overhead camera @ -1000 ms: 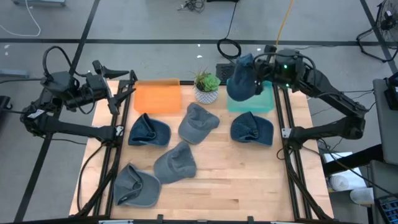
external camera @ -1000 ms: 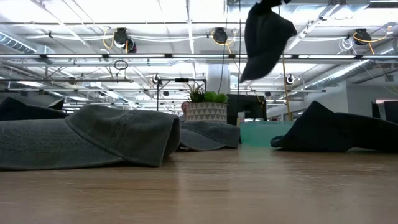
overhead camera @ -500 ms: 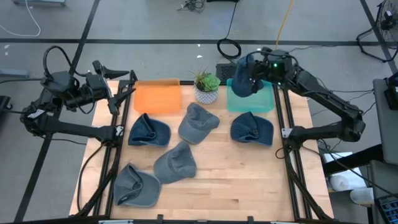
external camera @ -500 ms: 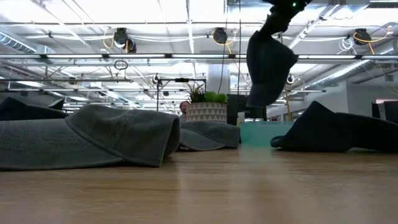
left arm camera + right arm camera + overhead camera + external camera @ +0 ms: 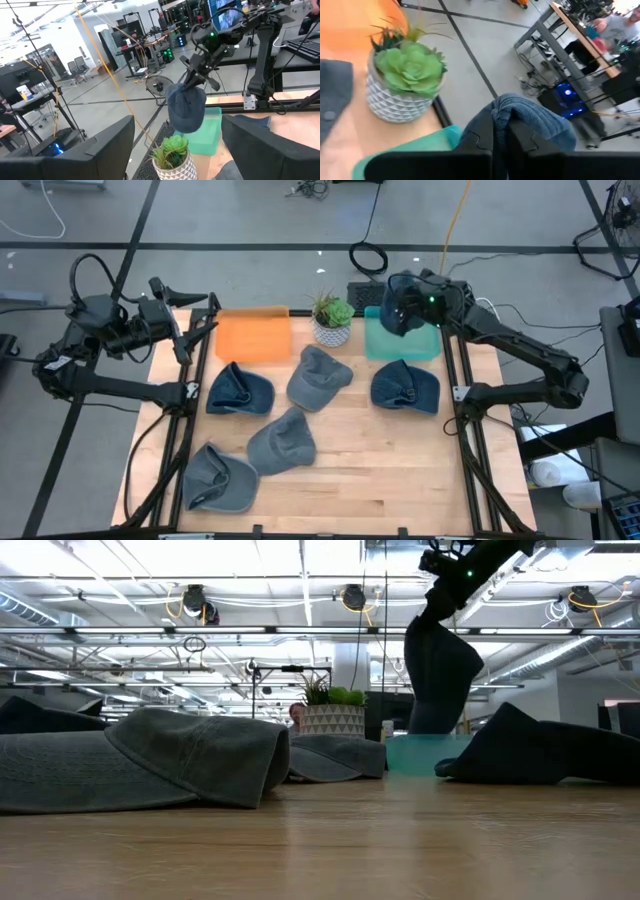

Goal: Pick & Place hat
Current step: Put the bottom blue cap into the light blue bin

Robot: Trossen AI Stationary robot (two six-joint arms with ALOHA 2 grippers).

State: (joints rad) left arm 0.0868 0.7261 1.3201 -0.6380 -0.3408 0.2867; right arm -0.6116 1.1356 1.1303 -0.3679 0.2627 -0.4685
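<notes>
A dark blue hat [image 5: 440, 670] hangs over the teal tray [image 5: 425, 345] at the table's far right, with my right gripper [image 5: 501, 135] shut on it; the left wrist view shows the same hat [image 5: 186, 107] in front of the tray. Two more blue hats [image 5: 240, 391] [image 5: 405, 387] and three grey hats [image 5: 318, 376] [image 5: 281, 441] [image 5: 220, 478] lie flat on the wooden table. My left gripper [image 5: 185, 315] waits open, raised at the table's far left corner, with nothing between its fingers. My right gripper pinches a bunched fold of the hat's cloth [image 5: 515, 107] between its two fingers [image 5: 482, 142], slanting down from the table's right side. The hat hangs slack below the fingers. Its lower end [image 5: 432, 728] is level with the teal tray's rim; whether it touches, I cannot tell.
An orange tray [image 5: 253, 337] sits at the far left, and a potted succulent [image 5: 331, 318] stands between the two trays. Black rails [image 5: 458, 395] run along both table sides. Bare wood lies at the near right [image 5: 400, 480].
My right gripper has come down toward the teal tray, rolling a little, and stays shut on the blue hat. The hat has sunk with it from high above the table to tray level, still hanging.
</notes>
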